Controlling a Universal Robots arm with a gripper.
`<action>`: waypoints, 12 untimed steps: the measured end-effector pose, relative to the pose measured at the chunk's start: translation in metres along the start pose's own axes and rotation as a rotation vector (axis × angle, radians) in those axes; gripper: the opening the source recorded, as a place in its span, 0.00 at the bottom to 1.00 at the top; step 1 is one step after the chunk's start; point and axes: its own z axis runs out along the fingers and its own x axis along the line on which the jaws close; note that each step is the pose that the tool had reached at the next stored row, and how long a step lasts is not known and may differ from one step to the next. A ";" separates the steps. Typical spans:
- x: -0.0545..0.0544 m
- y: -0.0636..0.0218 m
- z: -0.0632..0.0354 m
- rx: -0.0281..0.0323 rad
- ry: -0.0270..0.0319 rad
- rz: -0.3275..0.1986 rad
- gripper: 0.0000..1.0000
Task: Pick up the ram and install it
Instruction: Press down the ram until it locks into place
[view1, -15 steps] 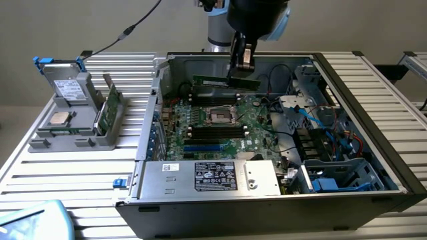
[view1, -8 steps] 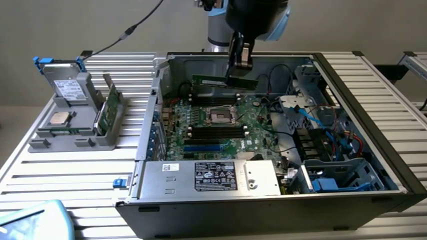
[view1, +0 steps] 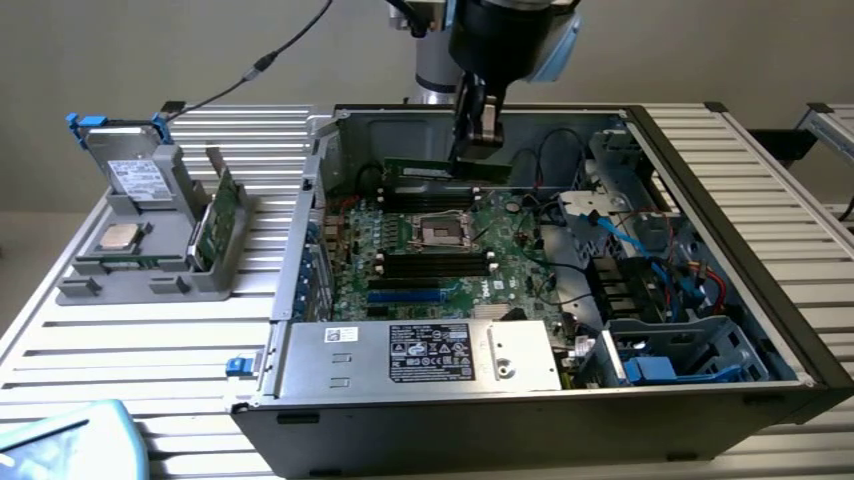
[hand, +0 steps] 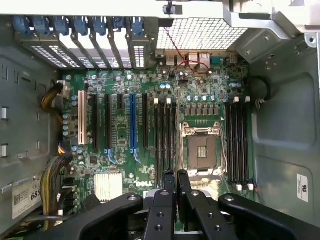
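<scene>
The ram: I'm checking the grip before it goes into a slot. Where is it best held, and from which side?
By its upper long edge, from above, pinching the two flat faces. The ram is a thin stick standing on edge, roughly level over the motherboard, so this leaves its lower edge free. The gripper holds it that way.

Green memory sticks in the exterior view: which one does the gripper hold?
The ram inside the case, level above the motherboard, clamped by the gripper. The other stick stands in the grey holder, at the exterior view's left.
</scene>
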 end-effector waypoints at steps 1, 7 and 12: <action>0.000 -0.0001 0.0007 -0.0015 0.0030 -0.018 0.14; 0.000 -0.0010 0.0078 -0.0045 0.0164 -0.104 0.14; 0.001 -0.0019 0.0159 -0.0075 0.0253 -0.169 0.14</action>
